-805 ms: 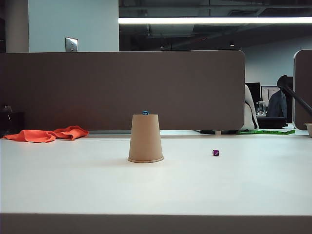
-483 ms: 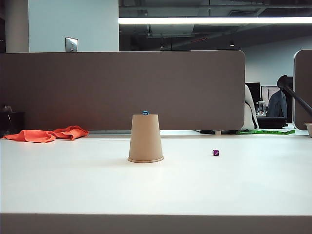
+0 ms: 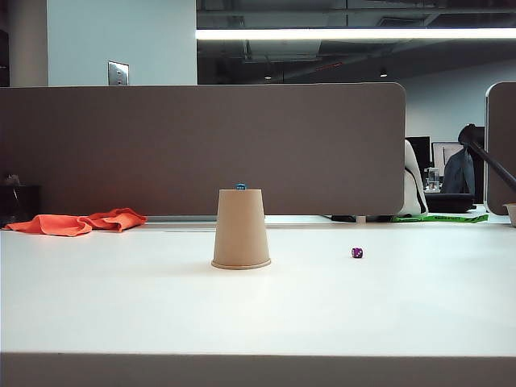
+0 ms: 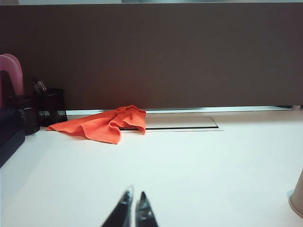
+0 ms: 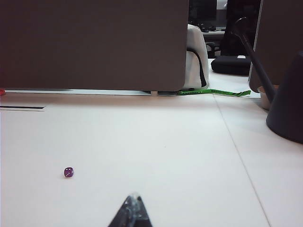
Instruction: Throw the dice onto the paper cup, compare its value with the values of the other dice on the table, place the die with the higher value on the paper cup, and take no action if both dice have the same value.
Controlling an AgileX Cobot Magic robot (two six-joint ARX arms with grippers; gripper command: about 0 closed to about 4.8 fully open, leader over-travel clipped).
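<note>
Facing the white table [image 3: 387, 314] head-on, the exterior view shows the paper cup [image 3: 241, 229] standing upside down, rim on the tabletop, near the middle of the surface; the blue die [image 3: 241, 186] rests on the cup's upturned base, and the purple die [image 3: 356, 252] lies on the table well apart to the right of the cup, with neither arm in sight. An orange cloth [image 3: 76, 222] lies crumpled at the far left, before a brown partition [image 3: 201, 145]. Left wrist view: the left gripper [image 4: 132, 210] hangs well above bare tabletop with its two dark fingertips [image 4: 124, 208] drawn almost together and nothing between them; the orange cloth [image 4: 102, 125] lies ahead near the partition, a dark mesh pen holder [image 4: 49, 106] stands beside it, and a sliver of the paper cup [image 4: 297, 201] enters at the frame edge, away from the fingertips. Right wrist view: the right gripper [image 5: 132, 210] appears as one dark tapered tip, fingers pressed together and holding nothing; the purple die [image 5: 69, 172] sits on the table ahead and to one side, apart from the tip; a green strip [image 5: 215, 92] lies at the table's far edge
</note>
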